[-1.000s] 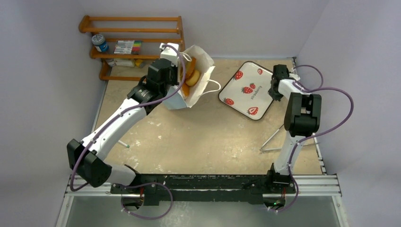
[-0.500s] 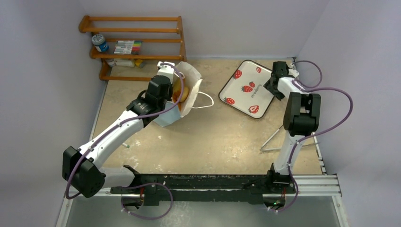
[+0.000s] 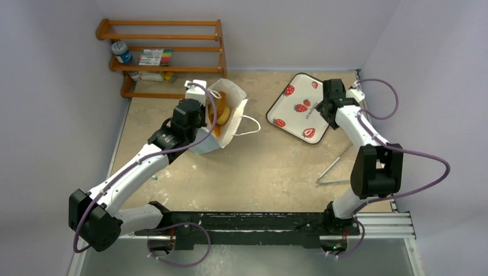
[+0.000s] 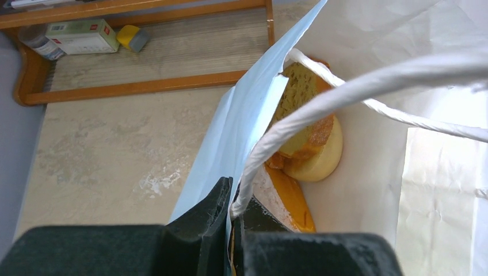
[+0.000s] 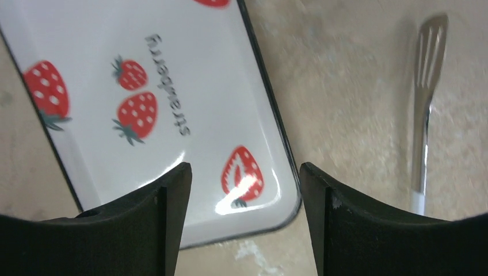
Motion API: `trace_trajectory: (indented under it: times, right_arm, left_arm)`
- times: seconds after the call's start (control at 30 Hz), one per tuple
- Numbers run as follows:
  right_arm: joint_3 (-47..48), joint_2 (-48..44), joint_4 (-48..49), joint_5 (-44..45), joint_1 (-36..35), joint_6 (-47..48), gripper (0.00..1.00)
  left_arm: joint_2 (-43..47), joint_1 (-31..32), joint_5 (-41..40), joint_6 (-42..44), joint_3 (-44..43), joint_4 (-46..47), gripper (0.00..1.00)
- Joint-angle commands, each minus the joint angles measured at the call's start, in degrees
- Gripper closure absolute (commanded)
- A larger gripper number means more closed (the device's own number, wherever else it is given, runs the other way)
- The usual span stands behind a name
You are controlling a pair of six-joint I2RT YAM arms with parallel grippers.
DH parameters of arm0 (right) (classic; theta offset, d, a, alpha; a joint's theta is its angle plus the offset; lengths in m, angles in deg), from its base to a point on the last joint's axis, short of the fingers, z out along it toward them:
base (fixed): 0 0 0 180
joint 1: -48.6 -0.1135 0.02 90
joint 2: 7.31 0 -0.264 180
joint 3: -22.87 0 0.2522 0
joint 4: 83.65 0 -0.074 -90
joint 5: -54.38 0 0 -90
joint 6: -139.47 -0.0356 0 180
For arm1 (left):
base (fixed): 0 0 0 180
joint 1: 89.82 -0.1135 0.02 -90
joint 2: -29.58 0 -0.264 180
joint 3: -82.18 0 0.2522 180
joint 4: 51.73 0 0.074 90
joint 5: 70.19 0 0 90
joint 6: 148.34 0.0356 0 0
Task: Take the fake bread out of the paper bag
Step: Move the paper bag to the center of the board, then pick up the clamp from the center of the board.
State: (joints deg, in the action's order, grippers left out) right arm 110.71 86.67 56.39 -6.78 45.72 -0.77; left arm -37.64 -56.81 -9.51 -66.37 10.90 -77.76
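The fake bread (image 4: 305,123) is being kept inside the paper bag (image 4: 374,190) — none is being taken out yet, so every piece is left; spongy golden slices and a smooth pale round are being cradled by creased white paper; the bag's blue rim is being pinched by the left gripper (image 4: 233,204); the right gripper (image 5: 241,184) is being held apart, empty, above the glossy tray (image 5: 218,75).

Right gripper (image 5: 244,171) spread wide above strawberry tray (image 5: 218,75) corner, slotted metal utensil (image 5: 424,98) lying apart on beige table (image 5: 345,86)
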Motion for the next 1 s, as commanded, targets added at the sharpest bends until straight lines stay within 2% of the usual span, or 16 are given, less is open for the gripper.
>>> trace_trajectory:
  times: [0.0, 0.27, 0.47, 0.97]
  right_arm:
    - [-6.13, -4.83, -9.43, 1.06, -1.25, -10.49, 0.3]
    - [-11.74, -11.99, -17.59, 0.07, -1.34, -14.59, 0.31]
    - [-14.34, -14.04, -21.86, -2.07, -1.34, -17.14, 0.31]
    - [-21.58, -12.45, -21.2, -3.52, -1.34, -17.02, 0.32]
  left_arm:
    - [2.35, -0.23, 2.95, -2.74, 1.05, 5.8, 1.0]
    - [2.14, -0.23, 6.44, -7.0, 3.77, 10.93, 1.0]
    - [2.0, -0.23, 7.9, -8.72, 4.95, 13.53, 1.0]
    - [2.62, -0.25, 7.88, -8.55, 5.9, 14.06, 1.0]
